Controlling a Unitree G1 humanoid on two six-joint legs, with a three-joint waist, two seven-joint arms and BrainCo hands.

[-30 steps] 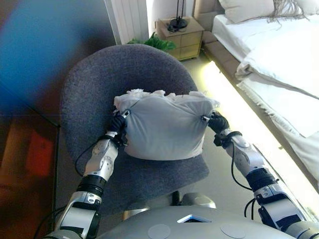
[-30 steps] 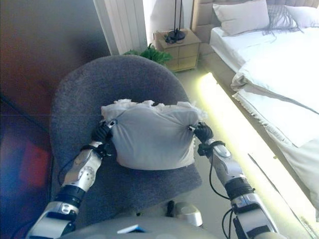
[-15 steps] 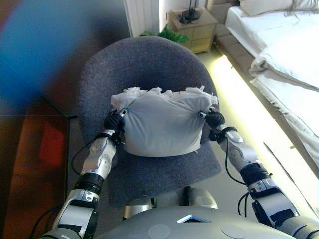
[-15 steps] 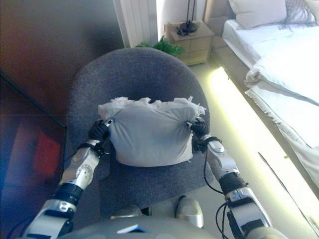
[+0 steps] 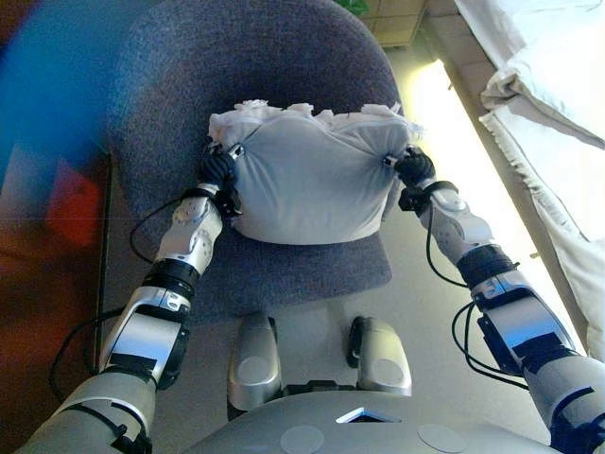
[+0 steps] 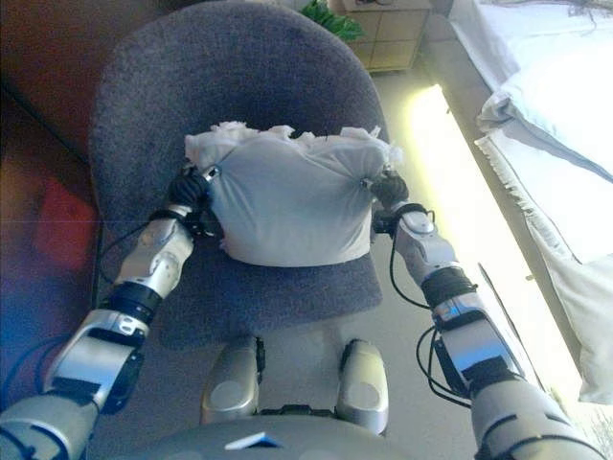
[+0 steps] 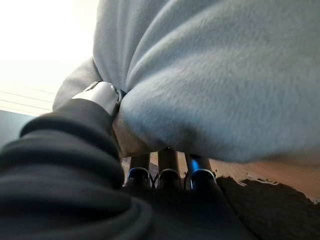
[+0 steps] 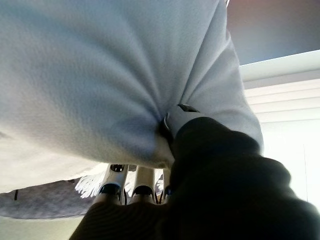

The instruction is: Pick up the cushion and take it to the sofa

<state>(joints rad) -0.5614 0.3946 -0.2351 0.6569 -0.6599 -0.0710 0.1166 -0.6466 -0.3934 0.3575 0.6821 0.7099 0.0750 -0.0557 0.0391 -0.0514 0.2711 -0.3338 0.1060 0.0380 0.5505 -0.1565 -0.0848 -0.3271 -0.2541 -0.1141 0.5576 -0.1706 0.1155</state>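
Observation:
A pale grey cushion [image 5: 307,180] with a white fringed edge is held between my two hands above the seat of a round dark grey sofa [image 5: 255,57]. My left hand [image 5: 217,170] is shut on the cushion's left side. My right hand [image 5: 413,168] is shut on its right side. In the left wrist view the fingers [image 7: 167,172] curl under the cushion [image 7: 220,75] and the thumb presses into the cloth. In the right wrist view the fingers [image 8: 132,185] curl under the cushion [image 8: 95,70] the same way.
A bed with white bedding [image 5: 558,85] runs along the right. A bright lit strip [image 5: 454,142] lies on the floor between sofa and bed. A wooden bedside cabinet [image 6: 388,34] and a green plant [image 6: 330,14] stand behind the sofa. A dark wall [image 6: 48,86] is on the left.
The camera has tilted down and the whole scene has shifted up; the cabinet and plant are nearly out of view. The cushion stays gripped between both hands.

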